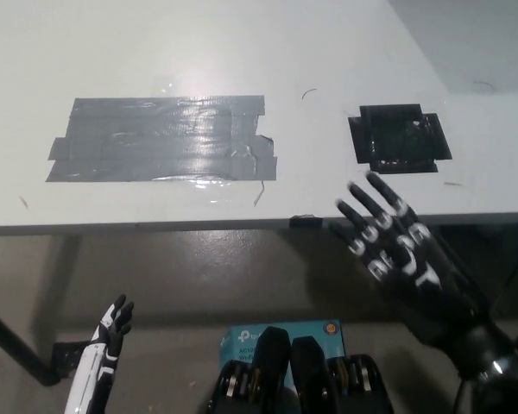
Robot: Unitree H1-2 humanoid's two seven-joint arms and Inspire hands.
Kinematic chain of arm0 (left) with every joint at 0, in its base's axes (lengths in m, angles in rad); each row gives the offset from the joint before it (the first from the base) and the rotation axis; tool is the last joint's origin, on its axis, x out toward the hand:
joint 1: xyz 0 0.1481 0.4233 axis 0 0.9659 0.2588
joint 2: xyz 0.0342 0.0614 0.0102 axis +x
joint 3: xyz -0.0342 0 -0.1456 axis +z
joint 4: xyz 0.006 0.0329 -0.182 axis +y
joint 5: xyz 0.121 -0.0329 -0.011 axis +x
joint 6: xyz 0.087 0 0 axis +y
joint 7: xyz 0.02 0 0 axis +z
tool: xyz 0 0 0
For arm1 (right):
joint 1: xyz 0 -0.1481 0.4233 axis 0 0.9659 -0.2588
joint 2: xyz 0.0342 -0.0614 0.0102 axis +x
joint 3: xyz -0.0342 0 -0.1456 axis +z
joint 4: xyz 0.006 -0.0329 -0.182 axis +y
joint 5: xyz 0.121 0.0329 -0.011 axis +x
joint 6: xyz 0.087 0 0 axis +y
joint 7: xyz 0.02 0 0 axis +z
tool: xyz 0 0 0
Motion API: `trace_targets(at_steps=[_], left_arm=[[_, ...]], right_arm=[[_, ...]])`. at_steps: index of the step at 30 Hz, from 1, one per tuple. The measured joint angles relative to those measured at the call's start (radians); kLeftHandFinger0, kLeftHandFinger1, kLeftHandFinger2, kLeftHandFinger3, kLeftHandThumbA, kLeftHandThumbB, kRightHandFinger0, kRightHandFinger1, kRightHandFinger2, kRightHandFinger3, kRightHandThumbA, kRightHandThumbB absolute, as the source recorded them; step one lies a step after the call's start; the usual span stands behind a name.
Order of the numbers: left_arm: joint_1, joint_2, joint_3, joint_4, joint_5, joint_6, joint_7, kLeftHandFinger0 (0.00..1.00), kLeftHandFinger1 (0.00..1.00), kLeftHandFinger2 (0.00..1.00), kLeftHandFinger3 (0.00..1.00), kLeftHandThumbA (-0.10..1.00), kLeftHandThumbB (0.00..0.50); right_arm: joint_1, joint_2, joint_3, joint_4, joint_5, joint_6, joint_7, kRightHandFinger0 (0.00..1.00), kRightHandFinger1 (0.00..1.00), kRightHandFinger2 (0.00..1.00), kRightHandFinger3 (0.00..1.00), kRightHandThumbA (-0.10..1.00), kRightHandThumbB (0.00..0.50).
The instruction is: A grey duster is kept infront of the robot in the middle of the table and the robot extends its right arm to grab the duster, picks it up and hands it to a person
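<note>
The black right robot hand (395, 243) is empty, its fingers spread wide over the front edge of the white counter (198, 52). The grey duster is nowhere in the view. The white left robot hand (112, 323) rests low at the left, fingers loose and apart

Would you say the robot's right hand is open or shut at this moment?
Open: the black right hand has its fingers spread apart over the table edge and holds nothing.
</note>
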Motion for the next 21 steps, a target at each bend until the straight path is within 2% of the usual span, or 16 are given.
trace_targets(at_steps=[3, 4, 5, 6, 9, 10, 12, 21], left_arm=[[0.003, -0.001, 0.000, 0.004, 0.000, 0.000, 0.000, 1.00, 1.00, 1.00, 1.00, 1.00, 0.400], [0.005, -0.001, -0.001, 0.008, 0.000, 0.001, 0.000, 1.00, 1.00, 1.00, 1.00, 1.00, 0.409], [0.006, -0.001, -0.001, 0.011, 0.000, 0.001, 0.000, 1.00, 1.00, 1.00, 1.00, 1.00, 0.410], [0.007, -0.001, -0.001, 0.013, 0.000, 0.001, 0.000, 1.00, 1.00, 1.00, 1.00, 1.00, 0.417], [0.009, -0.002, -0.002, 0.029, 0.000, 0.001, 0.000, 1.00, 1.00, 1.00, 1.00, 1.00, 0.424], [0.010, -0.003, -0.002, 0.030, 0.000, 0.002, 0.000, 1.00, 1.00, 1.00, 1.00, 1.00, 0.424], [0.012, -0.004, -0.002, 0.033, 0.000, 0.002, 0.000, 1.00, 1.00, 1.00, 1.00, 1.00, 0.423], [0.026, -0.008, -0.003, 0.039, 0.000, 0.002, 0.000, 1.00, 1.00, 1.00, 1.00, 1.00, 0.428]], right_arm=[[0.049, -0.016, 0.000, 0.001, -0.052, -0.014, 0.000, 1.00, 1.00, 1.00, 1.00, 0.94, 0.389], [0.077, -0.026, 0.001, 0.003, -0.090, -0.025, 0.001, 1.00, 1.00, 1.00, 1.00, 0.86, 0.401], [0.096, -0.033, 0.002, 0.006, -0.118, -0.037, 0.001, 1.00, 1.00, 1.00, 1.00, 0.86, 0.402], [0.104, -0.036, 0.002, 0.009, -0.129, -0.042, 0.000, 1.00, 1.00, 1.00, 1.00, 0.86, 0.384], [0.151, -0.050, 0.003, 0.056, -0.202, -0.081, -0.001, 1.00, 1.00, 1.00, 1.00, 0.86, 0.392], [0.159, -0.053, 0.003, 0.066, -0.213, -0.086, -0.003, 1.00, 1.00, 1.00, 1.00, 0.84, 0.359], [0.182, -0.062, 0.005, 0.106, -0.254, -0.107, -0.007, 1.00, 1.00, 1.00, 1.00, 0.84, 0.382], [0.242, -0.080, 0.024, 0.283, -0.447, -0.210, -0.028, 1.00, 1.00, 1.00, 1.00, 0.88, 0.406]])
